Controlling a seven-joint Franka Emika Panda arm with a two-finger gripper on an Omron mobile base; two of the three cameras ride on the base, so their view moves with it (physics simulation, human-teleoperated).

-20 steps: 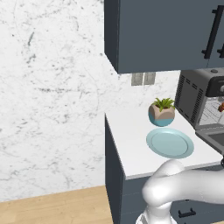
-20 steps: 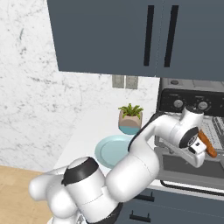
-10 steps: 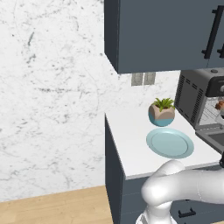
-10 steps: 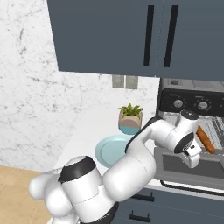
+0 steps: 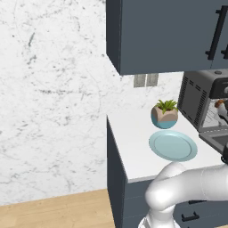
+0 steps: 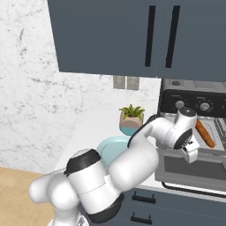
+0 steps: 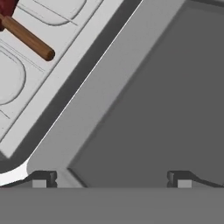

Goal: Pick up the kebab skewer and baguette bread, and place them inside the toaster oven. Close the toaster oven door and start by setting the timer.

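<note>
Gripper [image 6: 193,154] has backed out of the oven [image 6: 194,95] over the last second: it was up at the rack [image 7: 26,87] right by the baguette [image 6: 204,133], and now it's a little higher and hangs over the open door [image 7: 153,100]. Fingers are spread wide with nothing between them. So I'd say both food items are in and the loading part is done, and shutting the door is what's left, then the timer

Baguette sits on the rack just above and past the gripper, lying flat. In the right base view its long axis slants from upper left down to lower right, so roughly running into the oven rather than across it

Skewer [image 7: 28,39] is also on the rack, ahead of the fingers and off to one side in the hand view. Its stick runs diagonally, bare wooden end pointing back toward the door, red chunks at the far end cut off by the frame edge
</note>
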